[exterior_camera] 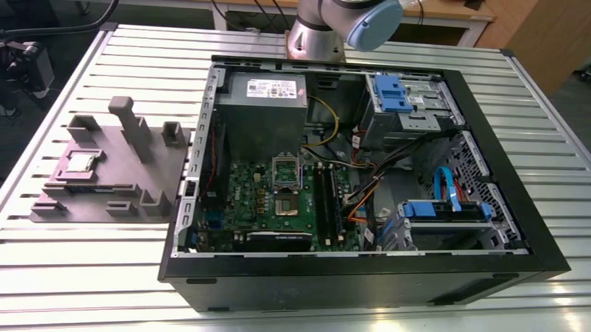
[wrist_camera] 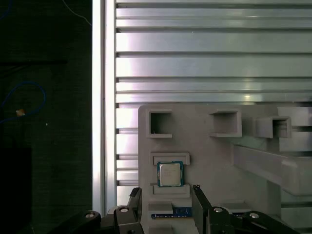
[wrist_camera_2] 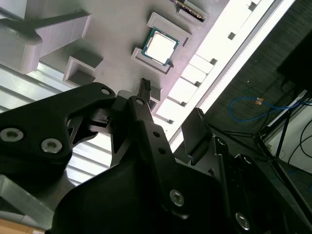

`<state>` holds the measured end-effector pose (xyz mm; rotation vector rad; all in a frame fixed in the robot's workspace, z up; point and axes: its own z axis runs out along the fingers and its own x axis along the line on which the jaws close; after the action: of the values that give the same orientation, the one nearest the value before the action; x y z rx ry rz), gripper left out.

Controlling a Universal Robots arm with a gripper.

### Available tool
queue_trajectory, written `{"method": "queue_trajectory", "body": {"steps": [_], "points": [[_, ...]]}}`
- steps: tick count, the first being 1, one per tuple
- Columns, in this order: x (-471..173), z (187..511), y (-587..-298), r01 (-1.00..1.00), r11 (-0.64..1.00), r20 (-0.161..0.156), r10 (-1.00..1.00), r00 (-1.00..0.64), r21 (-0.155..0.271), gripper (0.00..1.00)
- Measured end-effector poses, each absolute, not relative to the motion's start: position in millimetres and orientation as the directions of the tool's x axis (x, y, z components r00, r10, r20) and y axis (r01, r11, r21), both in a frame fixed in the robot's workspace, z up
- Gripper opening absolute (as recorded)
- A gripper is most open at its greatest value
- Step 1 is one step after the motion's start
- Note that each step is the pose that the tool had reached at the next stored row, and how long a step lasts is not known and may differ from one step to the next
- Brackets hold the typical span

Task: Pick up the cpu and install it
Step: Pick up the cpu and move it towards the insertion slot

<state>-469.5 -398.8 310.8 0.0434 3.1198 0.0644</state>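
cpu (wrist_camera: 170, 174): glossy metal top | fixture (wrist_camera: 219, 158): matt plastic | table (wrist_camera: 195, 63): ribbed metal

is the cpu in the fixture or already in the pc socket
Not installed: the cpu lies flat in a recess of the grey fixture, beside the computer case.

A table (exterior_camera: 93, 277) of ribbed aluminium slats carries the whole scene, and its pale metal catches bright glare in both wrist views. Past its edge lies a dark floor (wrist_camera: 48, 146), where a thin blue cable (wrist_camera: 43, 97) loops. In the exterior view a wooden desk (exterior_camera: 443, 12) stands behind the table's far edge, with black cables (exterior_camera: 249, 14) hanging beneath it. A wooden panel (exterior_camera: 540, 34) rises at the exterior view's right.
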Motion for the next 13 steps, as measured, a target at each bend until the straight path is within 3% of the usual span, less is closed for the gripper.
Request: {"method": "queue_trajectory", "body": {"steps": [13], "points": [[-469.6,306.4,-398.8,0.027,0.999,-0.02,0.028,-0.999,0.042,0.53]]}}
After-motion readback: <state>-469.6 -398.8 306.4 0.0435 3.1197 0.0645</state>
